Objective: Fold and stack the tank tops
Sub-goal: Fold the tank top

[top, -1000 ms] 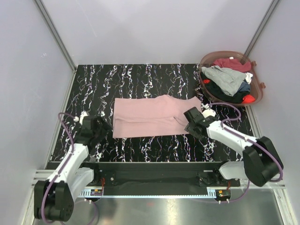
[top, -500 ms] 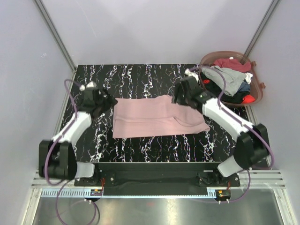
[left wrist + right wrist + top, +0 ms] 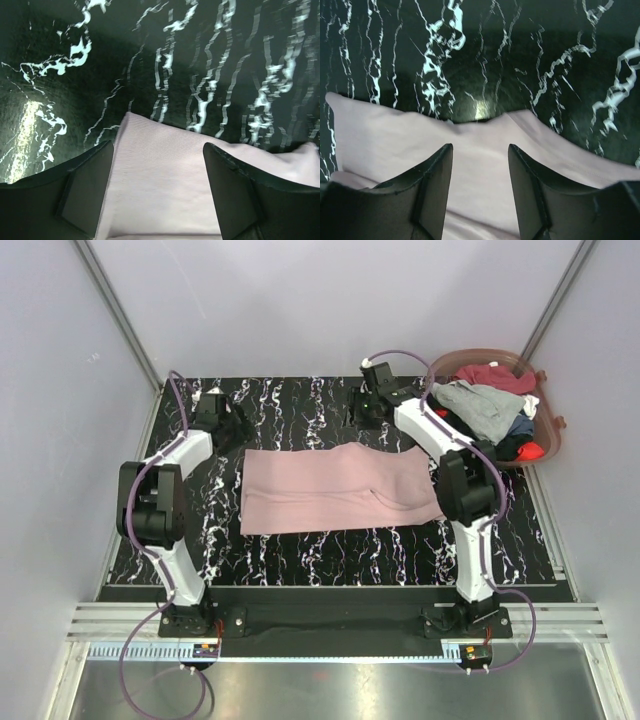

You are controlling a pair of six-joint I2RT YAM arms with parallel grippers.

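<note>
A dusty pink tank top (image 3: pixel 335 490) lies flat and spread out in the middle of the black marbled table. My left gripper (image 3: pixel 232 426) is open and empty just beyond the top's far left corner. In the left wrist view that corner (image 3: pixel 160 190) shows between the open fingers (image 3: pixel 85 185). My right gripper (image 3: pixel 365 412) is open and empty just beyond the top's far edge. The right wrist view shows the pink cloth (image 3: pixel 395 135) under its fingers (image 3: pixel 427 195). Grey (image 3: pixel 480 405), maroon (image 3: pixel 495 375), black and red tops fill the basket.
The round brownish plastic basket (image 3: pixel 548 445) stands at the far right corner of the table. Grey walls and metal posts close in the back and both sides. Both arms stretch from the near rail to the far half of the table.
Both arms have swung from the near side to the far edge of the pink top. The right gripper has left the top's right end, which now lies flatter.
</note>
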